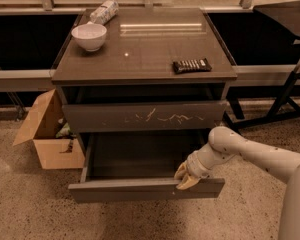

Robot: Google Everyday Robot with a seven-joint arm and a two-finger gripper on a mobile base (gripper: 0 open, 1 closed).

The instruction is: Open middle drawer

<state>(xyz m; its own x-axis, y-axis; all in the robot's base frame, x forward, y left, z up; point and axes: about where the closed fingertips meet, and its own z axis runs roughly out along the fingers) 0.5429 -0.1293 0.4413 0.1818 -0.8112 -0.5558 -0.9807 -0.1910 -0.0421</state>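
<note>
The middle drawer (140, 190) is the wide, plain dark grey-brown one below the scratched front. It stands pulled out toward me, and its dark inside (140, 156) shows. My gripper (186, 179) is at the right part of the drawer front's top edge. One finger is inside the drawer and the other over the front, so it is shut on that edge. My pale arm (255, 156) reaches in from the lower right.
The taller drawer front with white scratch marks (145, 116) is above and pushed in. On the cabinet top are a white bowl (89, 36), a lying bottle (103, 12) and a dark candy bar (191, 65). An open cardboard box (47, 136) is on the floor at left. A black stand's legs (282, 106) are at right.
</note>
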